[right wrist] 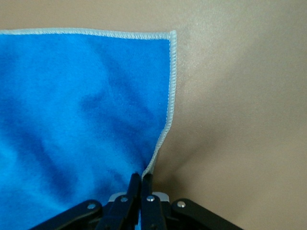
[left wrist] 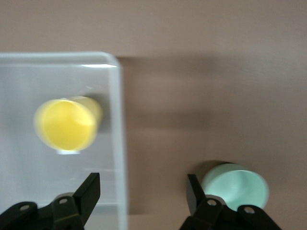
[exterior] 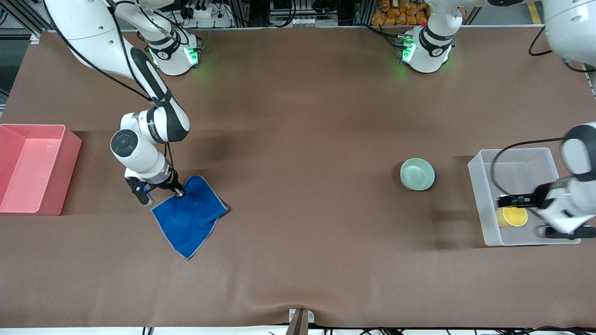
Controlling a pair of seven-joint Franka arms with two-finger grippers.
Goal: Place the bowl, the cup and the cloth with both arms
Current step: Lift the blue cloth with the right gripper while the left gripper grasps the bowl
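The blue cloth (exterior: 188,218) lies rumpled on the table toward the right arm's end. My right gripper (exterior: 179,191) is shut on one edge of it. In the right wrist view the fingers (right wrist: 135,184) pinch the cloth (right wrist: 81,110) at its grey stitched edge. The yellow cup (exterior: 512,217) sits inside a clear plastic bin (exterior: 479,186) toward the left arm's end. My left gripper (exterior: 505,201) hangs open and empty over that bin. In the left wrist view it (left wrist: 143,189) straddles the bin wall (left wrist: 118,120), with the cup (left wrist: 67,124) inside the bin. The mint bowl (exterior: 417,174) stands on the table beside the bin and also shows in the left wrist view (left wrist: 237,187).
A pink bin (exterior: 32,167) stands at the right arm's end of the table, beside the cloth. The brown table mat (exterior: 302,139) spans the middle between cloth and bowl. The arm bases glow green along the edge farthest from the front camera.
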